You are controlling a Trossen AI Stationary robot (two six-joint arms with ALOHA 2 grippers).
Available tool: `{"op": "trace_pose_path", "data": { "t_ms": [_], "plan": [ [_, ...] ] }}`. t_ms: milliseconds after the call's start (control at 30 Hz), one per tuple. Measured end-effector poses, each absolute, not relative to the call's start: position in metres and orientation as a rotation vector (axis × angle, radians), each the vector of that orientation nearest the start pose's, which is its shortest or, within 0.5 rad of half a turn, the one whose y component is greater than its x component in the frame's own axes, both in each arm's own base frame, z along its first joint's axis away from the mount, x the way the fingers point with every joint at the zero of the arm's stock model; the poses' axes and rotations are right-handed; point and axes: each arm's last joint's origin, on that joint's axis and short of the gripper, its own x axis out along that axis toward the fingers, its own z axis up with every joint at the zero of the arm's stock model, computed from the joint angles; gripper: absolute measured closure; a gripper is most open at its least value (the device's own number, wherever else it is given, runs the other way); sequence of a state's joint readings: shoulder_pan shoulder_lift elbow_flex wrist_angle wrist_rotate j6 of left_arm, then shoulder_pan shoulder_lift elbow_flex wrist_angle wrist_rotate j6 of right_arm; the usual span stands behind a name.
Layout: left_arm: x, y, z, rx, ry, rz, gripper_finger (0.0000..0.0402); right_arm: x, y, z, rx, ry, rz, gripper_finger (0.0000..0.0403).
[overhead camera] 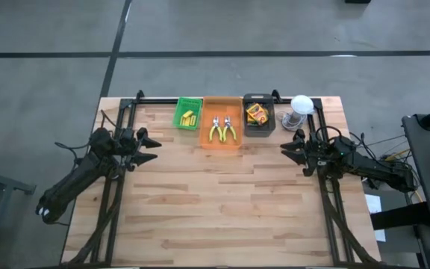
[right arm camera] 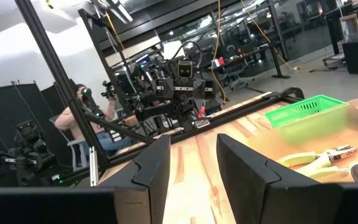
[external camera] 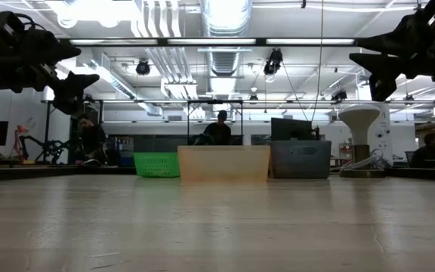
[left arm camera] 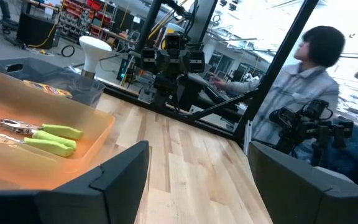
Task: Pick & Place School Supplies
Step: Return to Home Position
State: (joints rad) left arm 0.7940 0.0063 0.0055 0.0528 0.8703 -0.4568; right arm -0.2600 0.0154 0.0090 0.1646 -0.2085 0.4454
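**Orange tray** [overhead camera: 221, 143] at the far edge of the wooden table [overhead camera: 215, 209], holding two yellow-handled pliers [overhead camera: 216, 133] side by side. Just beside it on the left arm's side is the green tray [overhead camera: 188, 101] with short yellow blocks [overhead camera: 187, 117]. Just beside it on the right arm's side is the black bin [overhead camera: 259, 97] with crayon boxes [overhead camera: 256, 113], and to the right of that bin a white round object [overhead camera: 300, 104].

The left gripper [overhead camera: 154, 149] hangs above the boards, left of and nearer than the orange tray, fingers apart and empty. The right gripper [overhead camera: 284, 149] hangs opposite it, right of the tray, fingers also apart and empty (each wrist view shows the gap). Bare boards lie between both grippers and the tray. A person [left arm camera: 309, 93] shows beyond the table frame.
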Motion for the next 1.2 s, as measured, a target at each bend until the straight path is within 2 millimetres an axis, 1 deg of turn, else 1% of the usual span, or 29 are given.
{"op": "trace_pose_path", "data": {
  "t_ms": [367,900,1200],
  "plan": [
    [0.0770,0.0468,0.1693,-0.419,-0.016,-0.083,0.0122,0.0946,-0.0190,0.1811,0.408,-0.163,-0.017,0.0287],
    [0.0770,0.0468,0.1693,-0.419,-0.016,-0.083,0.0122,0.0946,-0.0190,0.1812,0.408,-0.163,-0.017,0.0272],
    [0.0770,0.0468,0.1693,-0.419,-0.016,-0.083,0.0122,0.0946,-0.0190,0.1812,0.408,-0.163,-0.017,0.0284]
  ]
}}
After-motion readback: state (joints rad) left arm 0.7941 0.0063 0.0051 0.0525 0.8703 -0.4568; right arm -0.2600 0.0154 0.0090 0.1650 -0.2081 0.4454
